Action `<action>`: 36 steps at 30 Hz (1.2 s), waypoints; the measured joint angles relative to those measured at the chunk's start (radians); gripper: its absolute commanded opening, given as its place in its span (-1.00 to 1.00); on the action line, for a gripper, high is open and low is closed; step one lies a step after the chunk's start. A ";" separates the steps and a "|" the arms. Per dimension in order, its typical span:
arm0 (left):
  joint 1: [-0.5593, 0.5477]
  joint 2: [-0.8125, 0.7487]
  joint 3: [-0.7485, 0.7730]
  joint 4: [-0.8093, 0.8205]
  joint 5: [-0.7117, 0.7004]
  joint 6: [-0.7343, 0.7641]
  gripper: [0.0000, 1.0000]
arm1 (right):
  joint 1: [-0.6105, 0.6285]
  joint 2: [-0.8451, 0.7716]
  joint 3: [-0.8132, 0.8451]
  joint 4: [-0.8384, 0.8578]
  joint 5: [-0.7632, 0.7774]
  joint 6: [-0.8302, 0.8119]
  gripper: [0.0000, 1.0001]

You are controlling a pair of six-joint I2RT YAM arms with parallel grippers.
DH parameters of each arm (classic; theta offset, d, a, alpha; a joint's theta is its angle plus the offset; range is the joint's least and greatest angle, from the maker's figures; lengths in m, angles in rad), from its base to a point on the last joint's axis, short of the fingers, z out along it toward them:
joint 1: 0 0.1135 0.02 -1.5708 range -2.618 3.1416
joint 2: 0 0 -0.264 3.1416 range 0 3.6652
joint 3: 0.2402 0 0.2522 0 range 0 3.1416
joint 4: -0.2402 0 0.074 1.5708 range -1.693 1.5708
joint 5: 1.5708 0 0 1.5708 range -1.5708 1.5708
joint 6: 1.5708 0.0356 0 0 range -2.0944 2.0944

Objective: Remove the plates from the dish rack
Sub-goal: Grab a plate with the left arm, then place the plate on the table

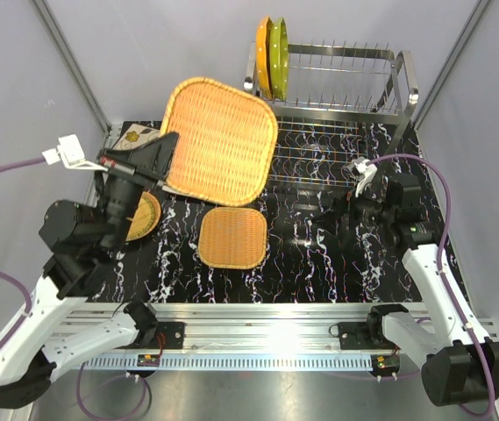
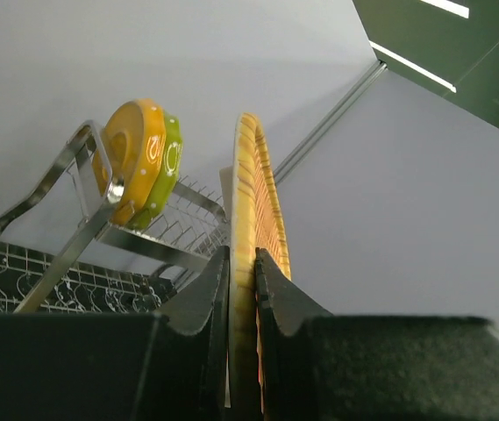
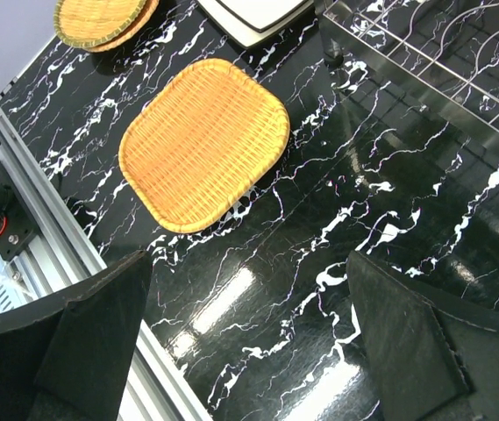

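Left gripper (image 2: 242, 256) clamped the edge of big wicker plate (image 1: 220, 140); right gripper (image 3: 247, 263) sat wide open, empty. Round wicker plates were half hidden under left arm (image 1: 109, 206).

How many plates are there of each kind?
Wicker: 4 (large wicker plate, small wicker plate, 2 round wicker plates)
Orange plate: 1
Green plate: 1
Pale square plate: 2
Total: 8 showing; stacks may hide more.

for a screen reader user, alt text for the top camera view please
The left claw grips a large woven plate by its edge above a black marbled table. A smaller woven plate lies on the table, an orange plate and a green plate stand in the dish rack, and the right claw is open.
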 measured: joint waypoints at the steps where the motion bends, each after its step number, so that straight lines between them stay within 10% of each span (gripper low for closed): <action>1: 0.000 -0.035 -0.041 -0.001 0.005 -0.012 -1.00 | 0.000 0.003 0.002 -0.001 0.000 -0.002 0.99; 25: 0.024 -0.351 -0.715 -0.002 -0.069 -0.093 -1.00 | 0.000 0.015 0.006 -0.037 -0.025 -0.040 0.99; 36: 0.264 -0.275 -0.903 0.133 0.024 -0.277 -1.00 | 0.000 0.015 0.005 -0.037 -0.025 -0.039 0.99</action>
